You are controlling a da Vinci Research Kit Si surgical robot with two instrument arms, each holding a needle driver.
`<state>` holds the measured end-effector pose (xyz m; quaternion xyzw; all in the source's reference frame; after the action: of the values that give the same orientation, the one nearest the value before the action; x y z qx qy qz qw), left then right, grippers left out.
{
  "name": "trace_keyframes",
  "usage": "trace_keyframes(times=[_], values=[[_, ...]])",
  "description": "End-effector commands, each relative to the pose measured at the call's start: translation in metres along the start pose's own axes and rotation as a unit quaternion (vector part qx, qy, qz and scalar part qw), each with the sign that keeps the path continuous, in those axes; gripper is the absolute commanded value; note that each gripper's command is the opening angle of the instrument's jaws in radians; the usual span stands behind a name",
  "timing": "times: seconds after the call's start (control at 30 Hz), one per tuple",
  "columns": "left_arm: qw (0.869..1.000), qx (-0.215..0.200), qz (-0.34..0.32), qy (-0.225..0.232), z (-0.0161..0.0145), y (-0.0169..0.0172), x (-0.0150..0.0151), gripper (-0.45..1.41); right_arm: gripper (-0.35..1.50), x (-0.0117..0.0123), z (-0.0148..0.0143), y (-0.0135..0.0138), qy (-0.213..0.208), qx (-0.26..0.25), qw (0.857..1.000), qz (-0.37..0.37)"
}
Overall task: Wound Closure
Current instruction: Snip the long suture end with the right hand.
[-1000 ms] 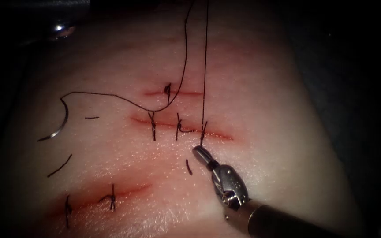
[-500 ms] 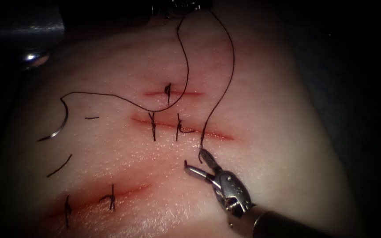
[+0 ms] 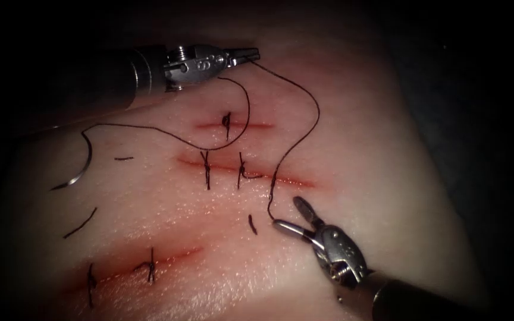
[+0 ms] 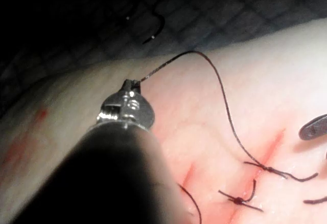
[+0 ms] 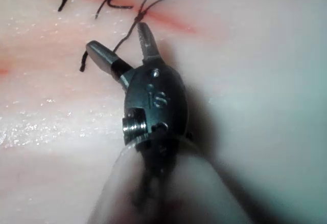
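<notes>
My left tool [image 3: 256, 55] reaches in above the upper cut, its jaws shut on the thread [image 3: 315, 113]; its tip [image 4: 130, 84] pinches that strand. From there the thread curves down slack to a stitch on the right part of the middle cut [image 3: 295, 182]. The thread's short end [image 3: 270, 208] lies by my right tool [image 3: 288, 213], whose jaws stand open and hold nothing; the strand passes between the open jaws [image 5: 117, 37]. The curved needle [image 3: 81, 169] lies free on the tissue [image 3: 364, 154], left of the cuts, held by neither tool.
Two knotted stitches [image 3: 206, 169] cross the middle cut, one [image 3: 227, 122] the upper cut [image 3: 251, 125] and two the lower cut [image 3: 168, 257]. Cut thread ends [image 3: 80, 223] lie loose on the left, another [image 3: 253, 224] beside the right tool. The tissue falls away into dark on the right.
The right tool's jaws opened, let go of the thread's short end and drew back to the right. The left tool came down into view and the taut thread went slack.
</notes>
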<state>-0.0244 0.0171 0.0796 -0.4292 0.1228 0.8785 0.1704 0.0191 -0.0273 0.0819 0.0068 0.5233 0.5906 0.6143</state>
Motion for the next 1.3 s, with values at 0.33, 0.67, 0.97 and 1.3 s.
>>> trace_keyframes(times=[0.33, 0.67, 0.97, 1.3], values=[[0.997, 0.067, -0.026, 0.018, -0.0059, 0.0013, 0.0034, -0.45, 0.93, 0.0007, 0.0024, 0.0020, -0.012, -0.002, 0.999, -0.046], [0.996, 0.084, -0.026, 0.024, -0.0098, 0.0020, 0.0055, -0.45, 1.11, 0.0019, 0.0057, 0.0026, -0.065, 0.012, 0.993, -0.093], [0.995, 0.097, -0.025, 0.026, -0.0128, 0.0023, 0.0069, -0.45, 1.21, 0.0019, 0.0074, 0.0013, -0.068, 0.039, 0.990, -0.119], [0.994, 0.103, -0.024, 0.025, -0.0138, 0.0029, 0.0080, -0.45, 1.36, 0.0027, 0.0098, -0.0001, -0.052, 0.055, 0.975, -0.208]])
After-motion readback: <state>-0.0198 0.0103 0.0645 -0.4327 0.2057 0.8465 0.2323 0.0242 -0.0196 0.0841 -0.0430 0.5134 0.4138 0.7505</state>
